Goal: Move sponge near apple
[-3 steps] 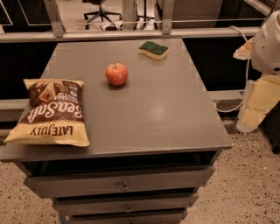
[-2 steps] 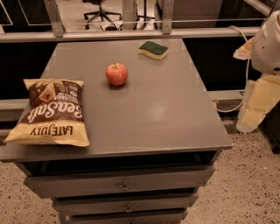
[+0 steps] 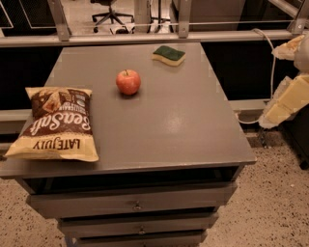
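Observation:
The sponge point(image 3: 169, 54), dark green on top over pale yellow foam, lies flat at the far right of the grey table top point(image 3: 164, 125). The red-orange apple point(image 3: 128, 82) stands upright to the left of the sponge and nearer to me, about two apple widths from it. My gripper point(image 3: 274, 115) is a pale yellow shape at the right edge of the camera view. It hangs off the table's right side, above the level of the top. It is well away from both the sponge and the apple and touches nothing.
A brown and yellow chip bag point(image 3: 57, 124) lies flat at the table's front left. Drawers point(image 3: 137, 205) sit under the top. A metal rail point(image 3: 145, 37) runs behind the table, with an office chair point(image 3: 110, 14) beyond. A cable point(image 3: 270, 58) hangs at right.

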`<state>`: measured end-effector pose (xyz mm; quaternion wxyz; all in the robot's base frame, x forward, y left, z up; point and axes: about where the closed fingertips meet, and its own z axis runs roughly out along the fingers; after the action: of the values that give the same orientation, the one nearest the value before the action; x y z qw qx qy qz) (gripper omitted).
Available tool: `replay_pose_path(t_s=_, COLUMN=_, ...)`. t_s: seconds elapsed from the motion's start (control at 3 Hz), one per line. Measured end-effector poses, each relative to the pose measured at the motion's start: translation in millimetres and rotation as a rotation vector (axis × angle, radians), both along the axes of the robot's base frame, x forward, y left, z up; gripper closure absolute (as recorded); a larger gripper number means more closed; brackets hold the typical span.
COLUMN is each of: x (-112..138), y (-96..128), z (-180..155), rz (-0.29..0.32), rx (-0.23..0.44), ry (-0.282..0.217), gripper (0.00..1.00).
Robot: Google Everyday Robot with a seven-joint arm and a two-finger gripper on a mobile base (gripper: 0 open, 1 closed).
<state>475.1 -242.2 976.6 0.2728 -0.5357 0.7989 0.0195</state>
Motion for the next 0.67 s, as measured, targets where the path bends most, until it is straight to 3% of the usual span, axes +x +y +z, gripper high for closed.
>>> replay_pose_path(t_s=0.33, x=36.4, y=-23.9, z=-1.9, rz=-0.051, rx=0.187, ry=-0.116, gripper=0.0)
replay_pose_path(t_s=0.67, x=71.3, y=-39.0, z=-3.8, rz=-0.092, rx=0.332, ry=-0.189, gripper=0.0)
